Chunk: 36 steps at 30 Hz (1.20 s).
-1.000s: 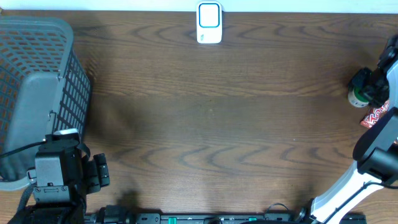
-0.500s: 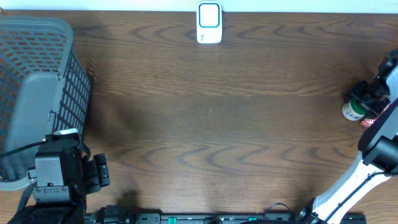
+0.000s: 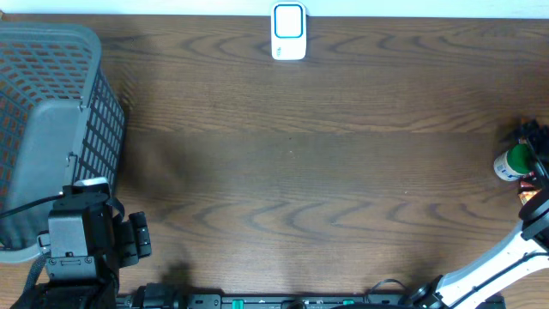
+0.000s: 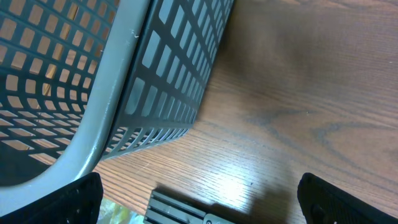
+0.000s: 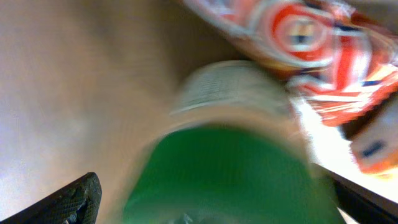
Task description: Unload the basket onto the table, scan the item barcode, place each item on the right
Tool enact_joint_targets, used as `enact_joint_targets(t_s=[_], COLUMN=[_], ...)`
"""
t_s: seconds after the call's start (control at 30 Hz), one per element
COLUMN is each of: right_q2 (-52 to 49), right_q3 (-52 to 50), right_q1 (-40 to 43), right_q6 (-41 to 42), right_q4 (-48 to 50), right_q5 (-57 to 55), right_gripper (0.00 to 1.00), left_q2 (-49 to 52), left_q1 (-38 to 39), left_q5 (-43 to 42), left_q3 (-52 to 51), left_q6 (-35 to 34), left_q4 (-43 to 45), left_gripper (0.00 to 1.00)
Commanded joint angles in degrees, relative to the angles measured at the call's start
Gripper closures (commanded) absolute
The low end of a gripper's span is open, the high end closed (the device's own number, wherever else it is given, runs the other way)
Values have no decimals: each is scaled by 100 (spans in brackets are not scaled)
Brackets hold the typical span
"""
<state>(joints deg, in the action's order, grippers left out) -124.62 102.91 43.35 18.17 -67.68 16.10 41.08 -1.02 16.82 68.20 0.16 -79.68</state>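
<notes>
I see the bottle (image 3: 510, 163) with the green cap at the far right edge of the overhead view, about halfway down. It sits on the brown wooden table (image 3: 292, 172). My right gripper (image 5: 211, 208) is right at it. In the right wrist view the bottle is big and blurry and fills the middle of the frame. It sits between the two dark fingers (image 5: 71, 202) at the bottom corners. The fingers are far apart, but the picture is too smeared for me to tell if they squeeze the bottle or just stand around it. Red and white snack packets (image 5: 311, 43) lie just past the bottle, in the upper right of that view.

The white and blue scanner (image 3: 289, 32) stands at the top middle of the overhead view, well apart from the bottle.

My left gripper (image 4: 199, 199) is in the lower left, just beside the gray basket (image 3: 107, 120). Its fingers are spread wide and hold nothing.
</notes>
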Motion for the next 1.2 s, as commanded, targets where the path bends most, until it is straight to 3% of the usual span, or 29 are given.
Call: enact_joint_targets(t_s=[0.0,0.23,0.4,0.63,0.87,1.03,1.13,1.17], right_q2=[1182,3683,5368,7453,8633,8749,8749,8749], right_q3=[293,293,293,293,293,289,280,278], right_q1=[-247,-372,-372,-372,-455,-1495,-2826,-3180], right_q6=[-59,24,22,20,20,-197,-721,-708], right_q4=[190,1147,1423,920,186,-457,-1080,-1250], right_q5=[540,645,1853,2131,2127,1958,1119,857], right_gripper=[1,1,1,1,1,1,1,6], left_q2=[-24,-24,-24,-24,-24,-24,-24,-24], left_q1=[13,13,13,13,13,13,13,13], left_q5=[35,35,35,35,35,35,35,35], left_q3=[24,24,24,24,24,24,24,24], left_q6=[-7,-7,-4,-7,-7,-7,-7,-7], left_q4=[-26,-24,-24,-24,-24,-24,-24,-24], left_gripper=[2,2,2,2,2,2,2,2])
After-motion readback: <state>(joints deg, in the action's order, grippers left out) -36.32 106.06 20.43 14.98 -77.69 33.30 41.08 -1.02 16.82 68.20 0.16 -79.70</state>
